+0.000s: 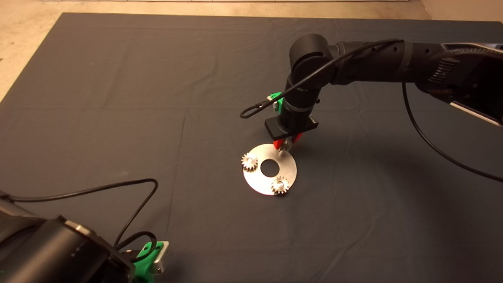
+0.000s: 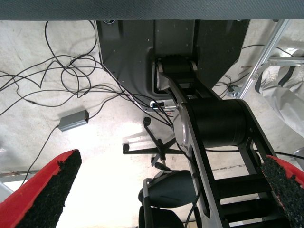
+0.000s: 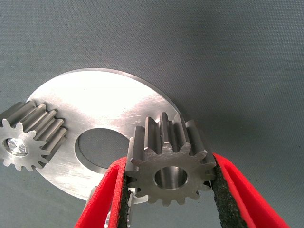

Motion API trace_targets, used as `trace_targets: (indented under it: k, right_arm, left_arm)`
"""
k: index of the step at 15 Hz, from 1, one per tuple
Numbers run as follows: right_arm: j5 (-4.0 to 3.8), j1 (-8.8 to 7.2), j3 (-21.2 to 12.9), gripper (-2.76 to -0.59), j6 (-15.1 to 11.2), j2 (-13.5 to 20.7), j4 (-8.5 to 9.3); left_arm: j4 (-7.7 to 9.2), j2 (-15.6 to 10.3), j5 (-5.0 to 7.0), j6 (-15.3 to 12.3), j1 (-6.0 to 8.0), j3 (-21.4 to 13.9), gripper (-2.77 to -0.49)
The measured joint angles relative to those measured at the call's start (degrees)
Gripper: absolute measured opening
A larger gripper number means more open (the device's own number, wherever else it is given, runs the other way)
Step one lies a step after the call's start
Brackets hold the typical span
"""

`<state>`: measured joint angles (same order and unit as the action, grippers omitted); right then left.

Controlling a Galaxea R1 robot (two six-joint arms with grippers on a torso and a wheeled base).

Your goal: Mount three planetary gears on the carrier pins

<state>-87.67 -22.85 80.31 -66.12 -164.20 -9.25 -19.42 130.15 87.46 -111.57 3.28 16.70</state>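
Observation:
A shiny round disc (image 1: pixel 259 181) with a large centre hole lies on the dark mat. Two planetary gears sit on carrier pins, one at the disc's left edge (image 1: pixel 249 161) and one at its near edge (image 1: pixel 279 184). My right gripper (image 1: pixel 286 147) hovers over the disc's far right edge, shut on a third gear (image 3: pixel 164 142) held flat between its red fingers (image 3: pixel 102 199). In the right wrist view a seated gear (image 3: pixel 28 142) shows a pin tip (image 3: pixel 16 146) in its centre hole. The pin below the held gear is hidden. My left gripper (image 1: pixel 151 257) is parked at the lower left, open.
Black cables (image 1: pixel 432 145) loop over the mat near the left arm (image 1: pixel 133 204) and hang from the right arm. The left wrist view shows the robot's base (image 2: pixel 213 118), loose cables and a pale floor beyond the mat.

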Motion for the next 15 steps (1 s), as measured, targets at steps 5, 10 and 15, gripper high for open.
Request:
trace_targets:
  k: [5, 10, 15]
  right_arm:
    - [0.02, 0.0, -0.5, -2.32, -0.2, 0.1, 0.0]
    - [0.02, 0.02, -1.4, -2.32, -1.3, 0.0, 0.02]
    - [0.02, 0.13, -1.8, -2.32, -1.8, 0.1, 0.0]
  left_arm:
    - [0.0, 0.0, 0.0, 0.0, 0.0, 0.0, -0.49]
    - [0.0, 0.0, 0.0, 0.0, 0.02, 0.0, -0.49]
    - [0.0, 0.0, 0.0, 0.1, 0.02, 0.0, -0.49]
